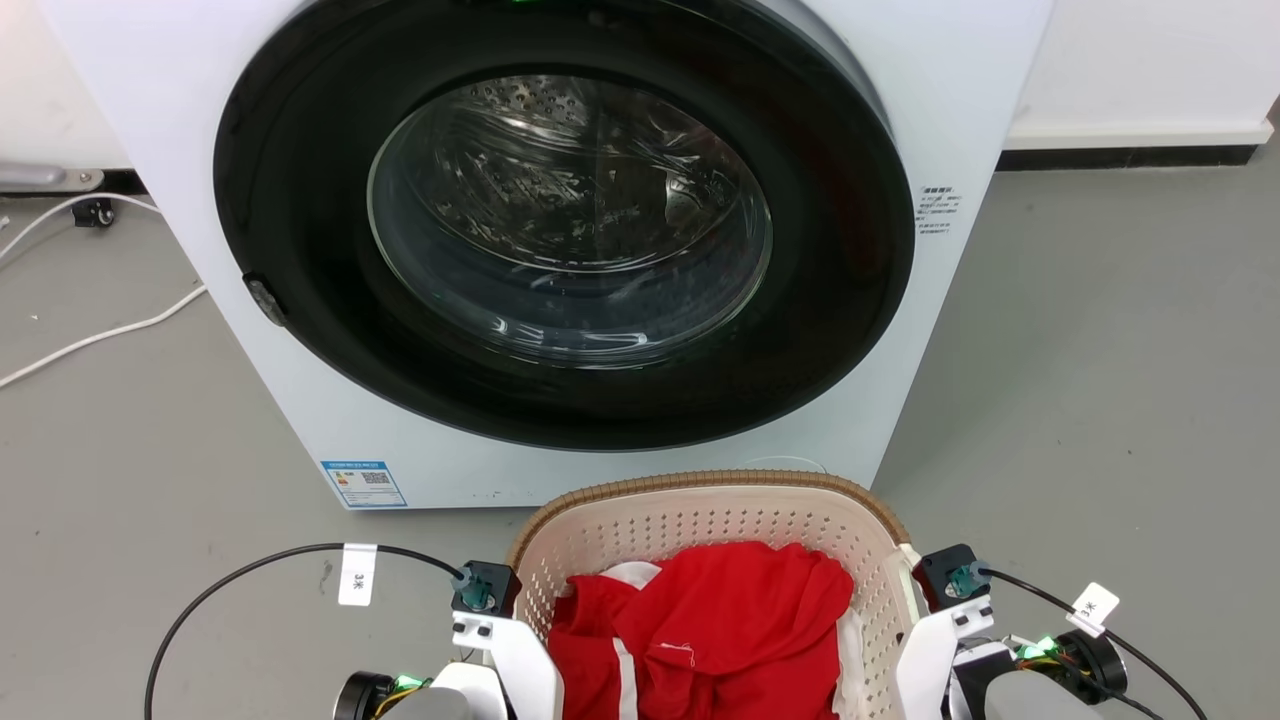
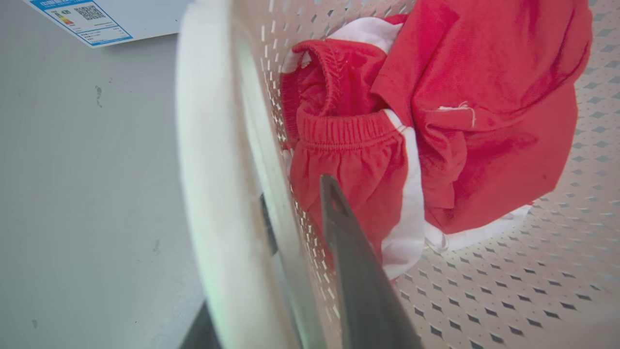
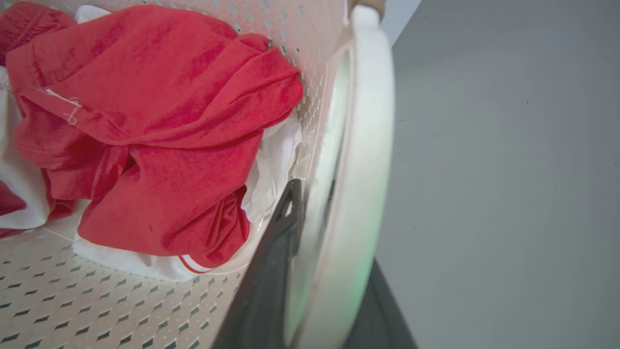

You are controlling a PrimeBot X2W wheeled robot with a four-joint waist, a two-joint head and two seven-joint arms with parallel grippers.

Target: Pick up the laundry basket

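The laundry basket [image 1: 700, 484], cream and perforated with a brown woven rim, stands on the floor just in front of the washer, holding red and white clothes [image 1: 705, 625]. My left gripper [image 2: 295, 196] straddles the basket's left side, with its white handle [image 2: 213, 194] between the jaws. One dark finger [image 2: 358, 281] is inside against the wall, the other outside. My right gripper [image 3: 312, 194] clamps the right white handle [image 3: 361, 169] the same way, its inner finger [image 3: 266, 281] beside the clothes. Both look shut on the basket.
A white front-loading washer [image 1: 960, 90] with a closed round glass door [image 1: 570, 220] rises right behind the basket. White cables [image 1: 100, 335] lie on the grey floor at left. Black cables [image 1: 250, 570] loop from both wrists. Open floor [image 1: 1100, 400] lies to the right.
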